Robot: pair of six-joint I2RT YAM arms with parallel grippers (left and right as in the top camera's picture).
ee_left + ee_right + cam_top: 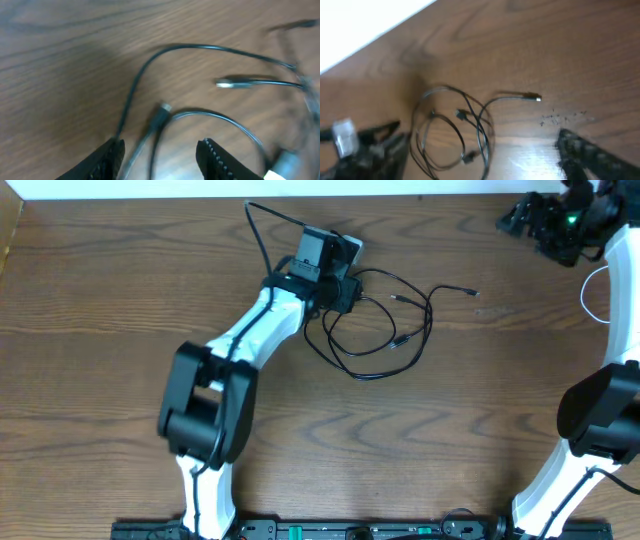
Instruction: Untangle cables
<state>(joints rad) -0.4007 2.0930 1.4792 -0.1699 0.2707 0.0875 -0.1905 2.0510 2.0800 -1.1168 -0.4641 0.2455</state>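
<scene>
Thin black cables (385, 325) lie in a tangled set of loops on the wooden table, with small plug ends sticking out to the right (473, 292). My left gripper (350, 292) is at the left edge of the tangle. In the left wrist view it (162, 160) is open, with two black strands (150, 135) running between its fingers and a plug (235, 83) beyond. My right gripper (532, 220) is at the far right back, away from the tangle. In the right wrist view it (480, 157) is wide open and empty, and the cables (452, 130) show in the distance.
A thin white loop (588, 292) hangs beside the right arm at the right edge. The table's back edge (150, 200) runs just behind the left wrist. Bare wood (420, 440) lies in front of the tangle.
</scene>
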